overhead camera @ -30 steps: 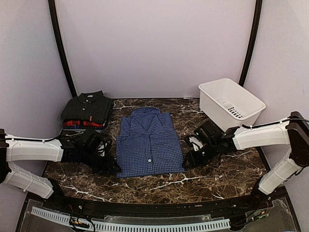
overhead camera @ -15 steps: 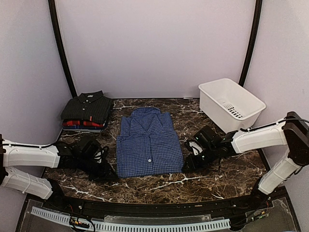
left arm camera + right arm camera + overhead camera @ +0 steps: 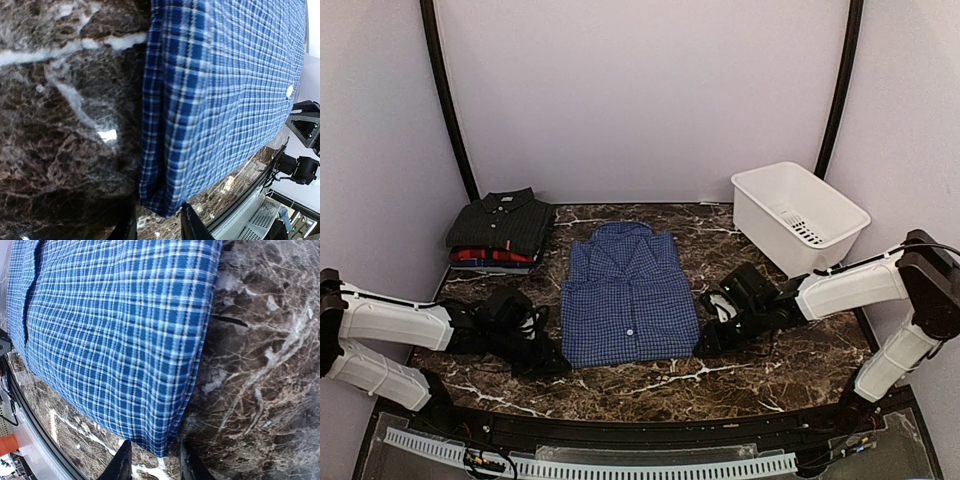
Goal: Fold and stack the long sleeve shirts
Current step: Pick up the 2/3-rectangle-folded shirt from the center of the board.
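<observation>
Top external view: blue checked shirt (image 3: 628, 300) lies flat at the middle of the table (image 3: 760, 375), sleeves already tucked in, body a tidy rectangle. Long axis runs near to far, collar pointing to the far wall, hem at the near end. Left gripper (image 3: 552, 355) sits low at the near-left hem corner and right gripper (image 3: 705, 338) at the near-right hem corner; each arm is nearer its own corner and the two are about level. Left wrist view: fingers (image 3: 192, 225) spread apart, the hem corner just ahead of the gap, no cloth pinched. Right wrist view: same picture, fingers (image 3: 120, 462) parted with the corner lying just ahead of the gap, nothing clamped. Judgement: step in hand is taking both hem corners, so the fold would carry the hem away from the arms toward the collar, across the short axis. Dark check shirt (image 3: 500, 222) rests folded on a red shirt (image 3: 480, 255) at the far left, well apart. White basket (image 3: 760, 225) stands at the far right.
</observation>
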### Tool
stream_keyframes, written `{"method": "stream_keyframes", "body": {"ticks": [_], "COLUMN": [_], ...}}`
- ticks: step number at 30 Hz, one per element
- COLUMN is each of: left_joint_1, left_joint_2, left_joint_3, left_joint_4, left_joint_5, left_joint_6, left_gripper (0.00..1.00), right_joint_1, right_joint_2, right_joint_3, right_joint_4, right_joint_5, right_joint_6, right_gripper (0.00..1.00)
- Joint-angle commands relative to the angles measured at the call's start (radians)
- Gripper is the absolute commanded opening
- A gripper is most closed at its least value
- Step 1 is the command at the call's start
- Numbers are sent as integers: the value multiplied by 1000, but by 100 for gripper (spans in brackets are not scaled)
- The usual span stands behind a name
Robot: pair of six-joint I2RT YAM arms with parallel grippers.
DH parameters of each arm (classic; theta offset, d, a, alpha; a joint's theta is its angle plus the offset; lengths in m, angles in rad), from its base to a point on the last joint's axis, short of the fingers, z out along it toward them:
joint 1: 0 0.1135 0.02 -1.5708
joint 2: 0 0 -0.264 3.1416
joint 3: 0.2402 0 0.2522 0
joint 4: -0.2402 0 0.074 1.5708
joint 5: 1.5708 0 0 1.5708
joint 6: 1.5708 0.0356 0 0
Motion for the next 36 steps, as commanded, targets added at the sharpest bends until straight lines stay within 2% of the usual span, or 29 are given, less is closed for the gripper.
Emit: {"method": "stream_keyframes", "body": {"ticks": [1, 10, 14, 18, 22, 29, 36], "left_joint_1": [-4, -20, -43, -54, -56, -97, -205], "left_joint_2": [29, 93, 125, 128, 107, 25, -75], "left_joint_3": [-23, 24, 49, 70, 91, 116, 139], "left_joint_4": [37, -53, -74, -89, -118, -185, -308], "left_joint_5": [-10, -98, -129, -145, -149, -142, -177], "left_joint_6": [-8, 13, 13, 14, 17, 24, -23], "left_gripper": [29, 25, 21, 7, 0, 0, 0], "right_joint_1": [9, 9, 11, 11, 11, 42, 79], "right_joint_2": [36, 44, 42, 33, 3, -79, -227], "right_joint_3": [-35, -52, -55, -42, -32, -42, -56], "right_joint_4": [15, 44, 52, 48, 33, 6, -83], "right_joint_5": [4, -6, -11, -7, 8, 18, 24], "right_joint_6": [14, 26, 29, 28, 25, 8, 7], "right_gripper": [29, 26, 21, 11, 0, 0, 0]}}
